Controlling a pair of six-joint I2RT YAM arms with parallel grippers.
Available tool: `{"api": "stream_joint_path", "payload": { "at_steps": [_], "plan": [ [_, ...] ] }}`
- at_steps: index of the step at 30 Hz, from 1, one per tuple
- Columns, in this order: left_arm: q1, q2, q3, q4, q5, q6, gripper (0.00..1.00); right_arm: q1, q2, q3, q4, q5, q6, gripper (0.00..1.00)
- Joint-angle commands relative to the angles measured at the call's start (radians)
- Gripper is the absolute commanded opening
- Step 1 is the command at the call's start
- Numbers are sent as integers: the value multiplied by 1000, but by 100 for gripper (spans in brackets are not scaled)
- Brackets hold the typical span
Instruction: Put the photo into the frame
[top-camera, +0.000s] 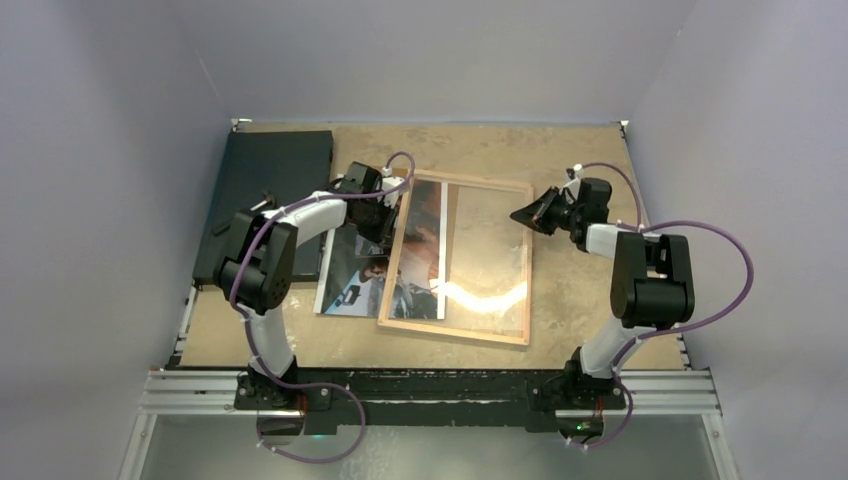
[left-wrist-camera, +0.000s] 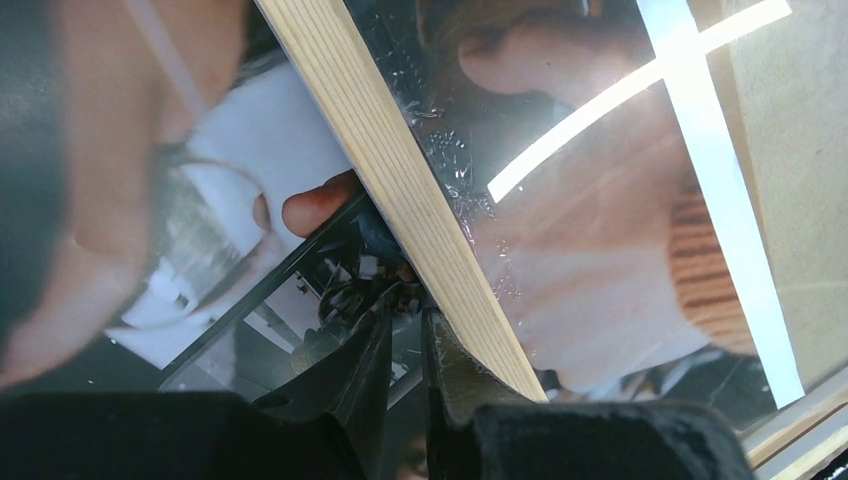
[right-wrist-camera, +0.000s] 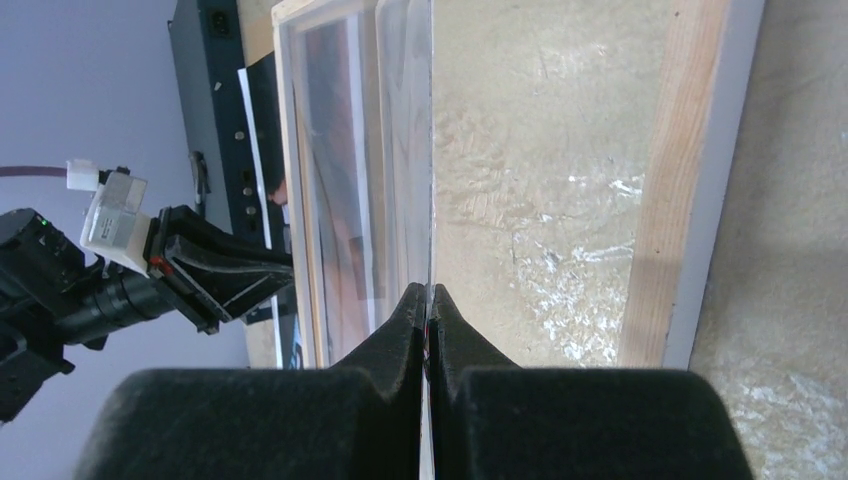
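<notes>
The frame (top-camera: 455, 333) lies flat mid-table with its light wooden back edges up. The photo (top-camera: 355, 275) lies picture side up, its left part bare and its right part under the frame's left rail (left-wrist-camera: 400, 170). My left gripper (top-camera: 385, 222) hangs low over the photo. Its fingers (left-wrist-camera: 405, 315) show a narrow empty gap, and the right finger rests against the rail. My right gripper (top-camera: 517, 213) is at the frame's far right side. It (right-wrist-camera: 429, 292) is shut on the edge of a thin clear sheet (right-wrist-camera: 431, 150) in the frame.
A flat black board (top-camera: 265, 190) lies at the far left of the table, partly under the left arm, and also shows in the right wrist view (right-wrist-camera: 205, 90). The clear sheet gives strong glare (top-camera: 480, 295). Walls close in the table on three sides.
</notes>
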Motion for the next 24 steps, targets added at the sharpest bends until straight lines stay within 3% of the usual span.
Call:
{"api": "stream_joint_path", "payload": {
  "at_steps": [1, 11, 18, 24],
  "plan": [
    [-11, -29, -33, 35, 32, 6, 15, 1, -58, -24, 5, 13, 53, 0],
    [-13, -49, -99, 77, 46, 8, 10, 0, -104, -21, -9, 31, 127, 0],
    [-13, -51, -100, 75, 48, -2, 8, 22, -139, -36, 23, -66, 173, 39],
    [-11, -51, -96, 75, 49, -11, 6, 45, -149, -77, 17, -129, 158, 53]
  ]
}}
